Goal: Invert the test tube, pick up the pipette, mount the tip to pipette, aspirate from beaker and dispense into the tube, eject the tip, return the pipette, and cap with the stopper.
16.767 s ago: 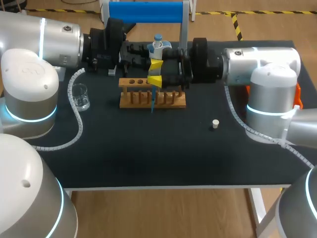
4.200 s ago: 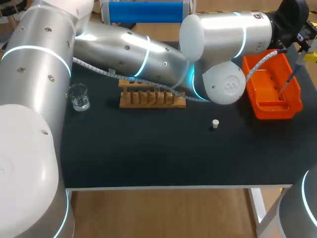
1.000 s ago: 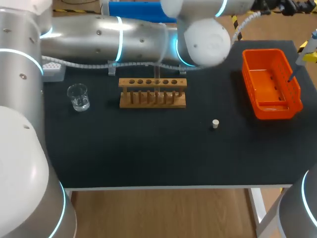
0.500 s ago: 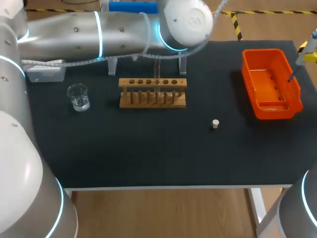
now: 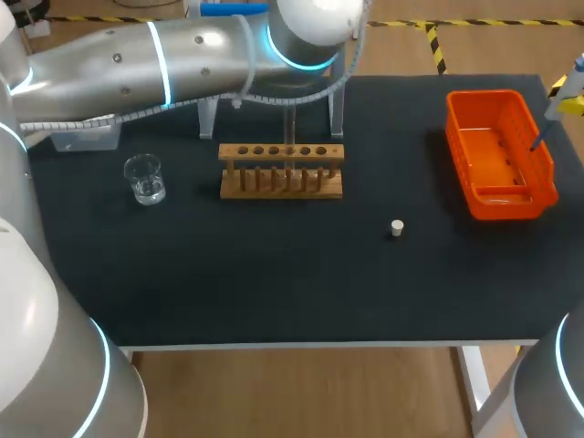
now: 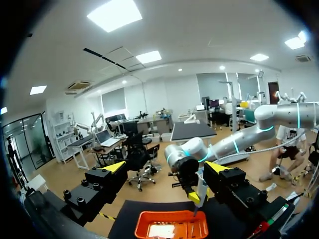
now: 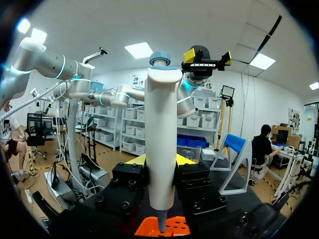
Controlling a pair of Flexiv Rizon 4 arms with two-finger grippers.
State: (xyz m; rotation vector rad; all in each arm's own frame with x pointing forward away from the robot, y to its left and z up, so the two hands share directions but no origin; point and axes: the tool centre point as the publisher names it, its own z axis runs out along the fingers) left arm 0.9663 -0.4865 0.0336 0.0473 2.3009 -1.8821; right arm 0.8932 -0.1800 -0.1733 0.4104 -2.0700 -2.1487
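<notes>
pipette (image 7: 162, 149) upright above the orange bin (image 5: 497, 155), clamped in the right gripper (image 7: 160, 164); left arm (image 5: 164, 59) raised well apart from the bin; left gripper (image 6: 165, 169) wide open

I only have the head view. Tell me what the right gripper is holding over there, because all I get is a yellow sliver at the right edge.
Observer: In the right wrist view, the right gripper is shut on the pipette, with its nozzle pointing down at the orange bin.
Operator: Now report the left gripper. It is outside my view.
Observer: In the left wrist view, the left gripper is open with nothing between its fingers, and the orange bin lies ahead of it.
</notes>
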